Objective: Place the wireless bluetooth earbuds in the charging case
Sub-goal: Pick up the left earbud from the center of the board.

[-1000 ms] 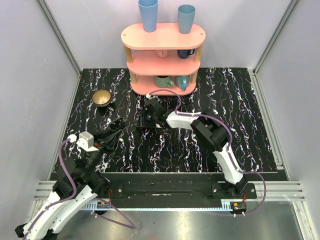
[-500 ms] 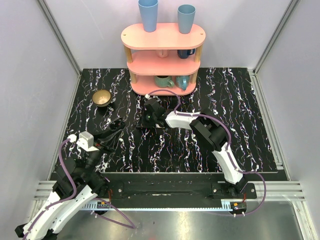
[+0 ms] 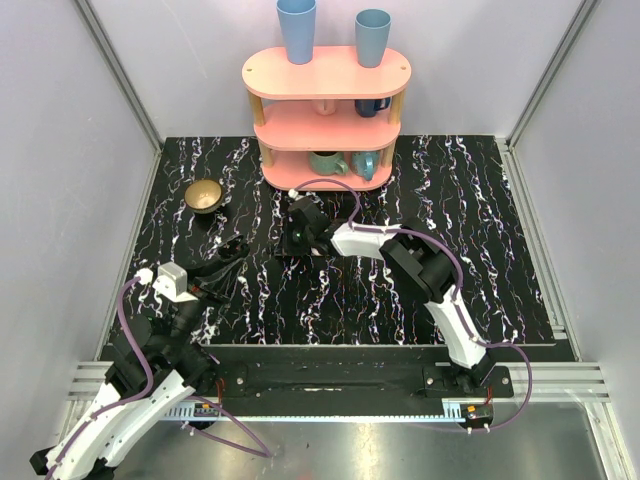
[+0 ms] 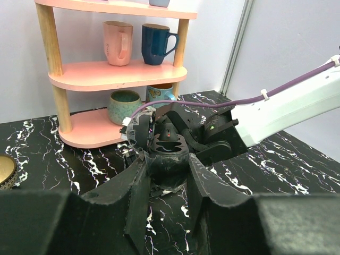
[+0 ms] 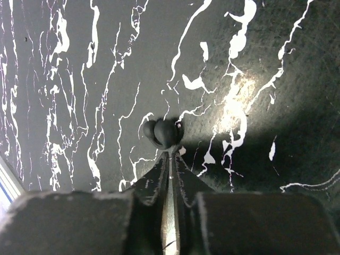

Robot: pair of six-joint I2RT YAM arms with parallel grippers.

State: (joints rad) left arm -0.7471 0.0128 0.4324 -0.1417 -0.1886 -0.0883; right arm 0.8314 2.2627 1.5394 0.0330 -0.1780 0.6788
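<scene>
The black marble table (image 3: 480,230) fills the floor of the cell, with a pink 3-tier shelf (image 3: 326,72) at its far edge. The right arm (image 3: 440,290) reaches in toward the middle, just in front of the shelf. The left arm (image 3: 130,410) stays low at the near left. 2 blue cups (image 3: 297,30) stand on the shelf top, mugs sit on the tiers below, and a bowl (image 3: 204,195) lies at the far left.

The left gripper (image 3: 233,250) has its fingers clamped on either side of a dark rounded body with 2 wells, which looks to be the case (image 4: 169,159), held just clear of the table and facing the shelf.

The right gripper (image 5: 169,154) points down at the table. Its fingers are drawn almost together, a thin slit between them, with the tips right at the near edge of a small dark 2-lobed earbud (image 5: 162,133) that lies on the marble.

Compared with 1 second ago, the right gripper sits slightly further left in the top view. The left arm, bowl and shelf are unchanged.
</scene>
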